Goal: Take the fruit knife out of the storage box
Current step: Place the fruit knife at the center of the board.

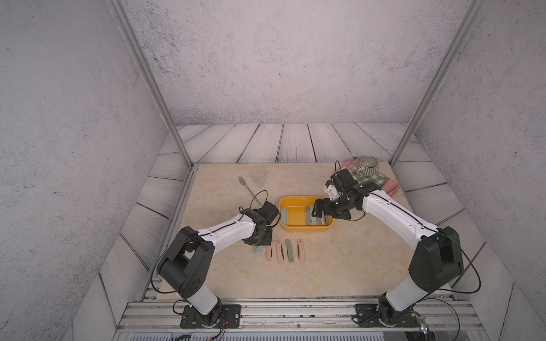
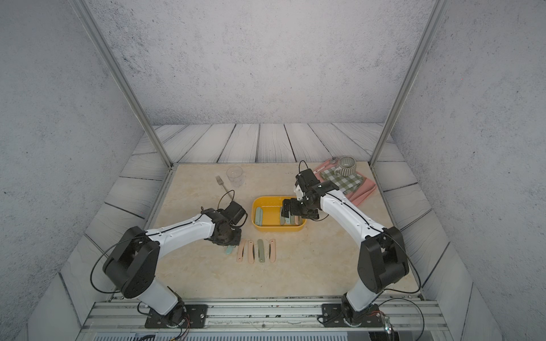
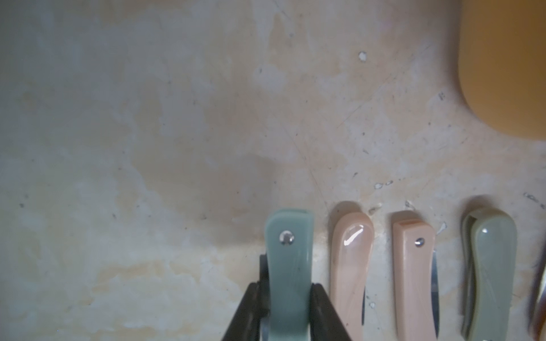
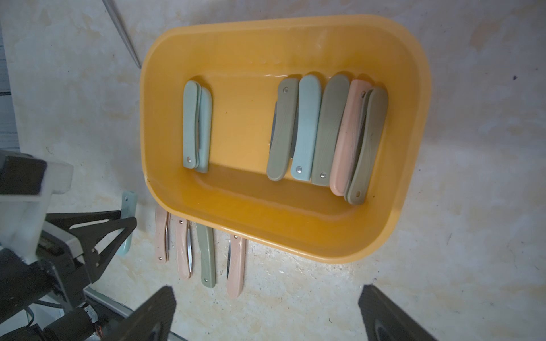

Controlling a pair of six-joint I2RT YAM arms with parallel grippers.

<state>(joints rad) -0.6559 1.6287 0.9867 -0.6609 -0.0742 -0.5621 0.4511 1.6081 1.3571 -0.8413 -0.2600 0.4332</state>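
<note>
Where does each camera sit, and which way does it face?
Top views: high in front, looking down at the table; both arms show.
Left wrist: on the left arm, faces the table; left claw shut on a teal knife.
Right wrist: on the right arm, looks into the storage box; open right claw shows.
Both wrist views share that knife.

You are looking at a robot test cell dressed up as a kitchen, not a real home. Around the yellow storage box point(image 1: 305, 214) a marble-print tabletop point(image 1: 339, 271) is walled by aluminium posts point(image 1: 153, 85), concrete-print panels point(image 1: 280, 59) and plank-print boards point(image 1: 295, 144). Behind the box are a fork point(image 1: 246, 186), a clear cup point(image 1: 258, 175) and a mug point(image 2: 345, 166); in front of it, robot arms point(image 1: 224, 228) are bolted to a metal rail point(image 1: 295, 313)
</note>
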